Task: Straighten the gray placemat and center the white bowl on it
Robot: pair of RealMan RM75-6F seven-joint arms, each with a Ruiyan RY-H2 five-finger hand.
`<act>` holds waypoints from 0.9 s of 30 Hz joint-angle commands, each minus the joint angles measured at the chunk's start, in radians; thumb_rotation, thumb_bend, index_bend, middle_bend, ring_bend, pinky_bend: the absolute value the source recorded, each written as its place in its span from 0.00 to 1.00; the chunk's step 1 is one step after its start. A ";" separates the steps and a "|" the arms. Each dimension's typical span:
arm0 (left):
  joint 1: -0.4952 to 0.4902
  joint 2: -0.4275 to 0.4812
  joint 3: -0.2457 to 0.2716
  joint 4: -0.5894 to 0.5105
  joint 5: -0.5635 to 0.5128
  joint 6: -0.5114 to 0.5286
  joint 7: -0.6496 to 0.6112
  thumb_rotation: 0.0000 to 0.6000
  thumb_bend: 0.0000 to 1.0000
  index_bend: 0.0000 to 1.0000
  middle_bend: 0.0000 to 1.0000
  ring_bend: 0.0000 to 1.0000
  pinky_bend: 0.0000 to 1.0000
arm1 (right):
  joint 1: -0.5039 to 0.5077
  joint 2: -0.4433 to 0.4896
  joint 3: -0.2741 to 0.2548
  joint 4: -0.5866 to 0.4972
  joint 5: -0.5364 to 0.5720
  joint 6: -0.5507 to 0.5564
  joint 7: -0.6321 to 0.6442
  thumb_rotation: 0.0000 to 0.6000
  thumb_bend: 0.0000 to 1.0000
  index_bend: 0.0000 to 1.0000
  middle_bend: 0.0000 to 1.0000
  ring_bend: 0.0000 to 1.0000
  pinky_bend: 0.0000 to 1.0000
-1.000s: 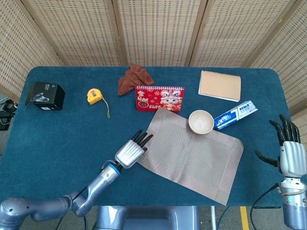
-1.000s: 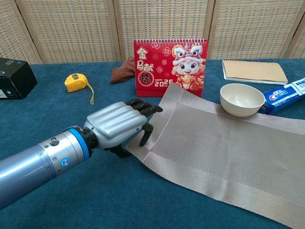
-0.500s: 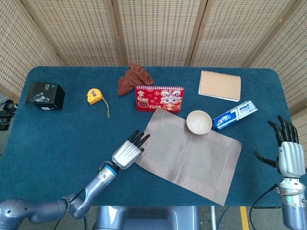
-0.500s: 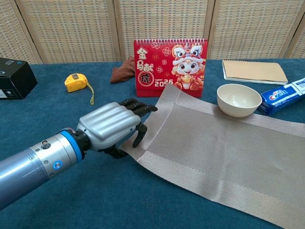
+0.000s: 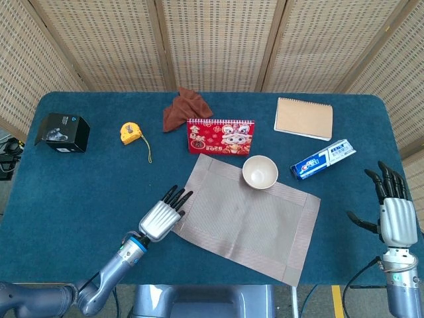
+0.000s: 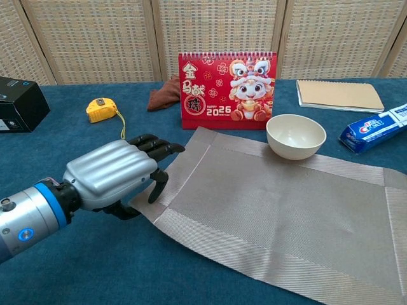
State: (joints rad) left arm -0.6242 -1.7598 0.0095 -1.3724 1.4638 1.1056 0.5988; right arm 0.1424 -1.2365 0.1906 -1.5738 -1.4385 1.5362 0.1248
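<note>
Step in hand: straightening the mat, judged from the left hand (image 6: 111, 175) gripping the mat's near-left corner, lower left of the chest view. Fingers curl over the corner from above, thumb hooked at the edge just beside them; looks like a pinch on the fabric, though the underside contact is hidden. The mat (image 6: 280, 216) fills lower centre to right and sits skewed, left edge running diagonally up toward the calendar (image 6: 229, 90). Right hand (image 5: 393, 215) at far right edge of the head view, off the mat, fingers spread, holding nothing.

Bowl (image 6: 296, 135) sits upright on the mat's far edge, upper centre-right in the chest view, well apart from the left fingers (image 6: 152, 145) and far from the mat's middle.

Next move likely needs the corner dragged or rotated until the edges run parallel to the table (image 5: 79, 179) edge, without tipping the bowl. Then the bowl has to come to mat centre.

Farther back: tape measure (image 6: 100, 108), black box (image 6: 16, 101), brown cloth (image 5: 187, 106), notebook (image 5: 304, 118), toothpaste box (image 5: 322, 159).
</note>
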 commanded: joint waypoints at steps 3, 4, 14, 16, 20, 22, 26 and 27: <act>0.038 0.038 0.030 -0.019 -0.002 0.027 -0.006 1.00 0.45 0.70 0.00 0.00 0.00 | 0.000 -0.007 -0.007 -0.001 -0.009 0.003 -0.014 1.00 0.17 0.19 0.00 0.00 0.00; 0.044 0.044 0.035 -0.021 -0.001 0.030 -0.009 1.00 0.45 0.70 0.00 0.00 0.00 | 0.000 -0.008 -0.008 -0.002 -0.010 0.003 -0.017 1.00 0.17 0.19 0.00 0.00 0.00; 0.111 0.102 0.096 -0.039 0.033 0.081 -0.040 1.00 0.45 0.71 0.00 0.00 0.00 | 0.000 -0.019 -0.020 -0.003 -0.024 0.003 -0.039 1.00 0.17 0.19 0.00 0.00 0.00; 0.121 0.110 0.105 -0.046 0.040 0.088 -0.047 1.00 0.45 0.71 0.00 0.00 0.00 | 0.000 -0.020 -0.021 -0.003 -0.026 0.004 -0.042 1.00 0.17 0.19 0.00 0.00 0.00; 0.139 0.129 0.135 -0.067 0.074 0.103 -0.054 1.00 0.45 0.72 0.00 0.00 0.00 | -0.001 -0.022 -0.022 -0.004 -0.028 0.006 -0.045 1.00 0.17 0.19 0.00 0.00 0.00; 0.147 0.136 0.151 -0.079 0.098 0.113 -0.055 1.00 0.45 0.72 0.00 0.00 0.00 | -0.001 -0.023 -0.022 -0.004 -0.029 0.007 -0.046 1.00 0.17 0.19 0.00 0.00 0.00; 0.163 0.149 0.177 -0.101 0.134 0.127 -0.058 1.00 0.45 0.72 0.00 0.00 0.00 | -0.002 -0.022 -0.023 -0.007 -0.032 0.010 -0.045 1.00 0.17 0.19 0.00 0.00 0.00; 0.167 0.153 0.185 -0.106 0.144 0.129 -0.060 1.00 0.45 0.72 0.00 0.00 0.00 | -0.003 -0.022 -0.023 -0.008 -0.032 0.011 -0.044 1.00 0.17 0.19 0.00 0.00 0.00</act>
State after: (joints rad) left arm -0.4626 -1.6122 0.1869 -1.4724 1.5994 1.2303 0.5414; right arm 0.1398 -1.2581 0.1677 -1.5814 -1.4710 1.5471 0.0807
